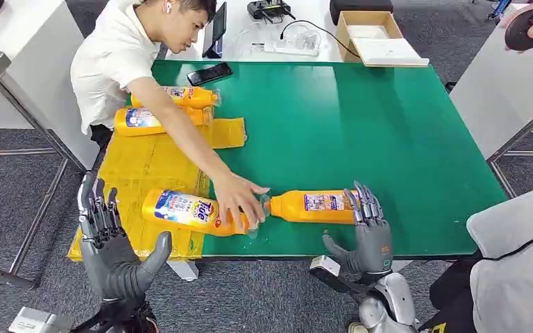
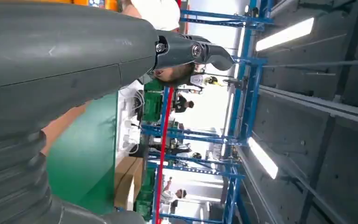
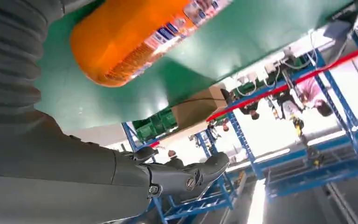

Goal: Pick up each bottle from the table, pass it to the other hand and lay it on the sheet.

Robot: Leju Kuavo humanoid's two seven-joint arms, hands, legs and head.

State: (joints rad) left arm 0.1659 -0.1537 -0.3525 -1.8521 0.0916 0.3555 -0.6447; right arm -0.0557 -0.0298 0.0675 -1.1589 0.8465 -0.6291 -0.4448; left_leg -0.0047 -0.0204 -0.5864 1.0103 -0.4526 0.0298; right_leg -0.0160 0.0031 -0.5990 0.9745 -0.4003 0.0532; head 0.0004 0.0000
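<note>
An orange bottle (image 1: pixel 314 206) lies on its side on the green table (image 1: pixel 361 125) near the front edge, its base just in front of my right hand (image 1: pixel 368 232), which is open with fingers up. The right wrist view shows the bottle's base (image 3: pixel 121 44) close to that hand (image 3: pixel 74 154). Another orange bottle (image 1: pixel 184 210) lies on the yellow sheet (image 1: pixel 146 166), a person's hand (image 1: pixel 239 199) on its neck. Two more bottles (image 1: pixel 163 118) lie at the sheet's far end. My left hand (image 1: pixel 114 250) is open below the sheet's near edge, holding nothing; the left wrist view shows its thumb (image 2: pixel 193 49).
A person in a white shirt (image 1: pixel 114 59) leans over the table's far left corner, arm stretched across the sheet. A black phone (image 1: pixel 209 73) lies at the far edge. A cardboard box (image 1: pixel 371 35) sits on the white desk behind. Another person (image 1: pixel 520 263) stands at right.
</note>
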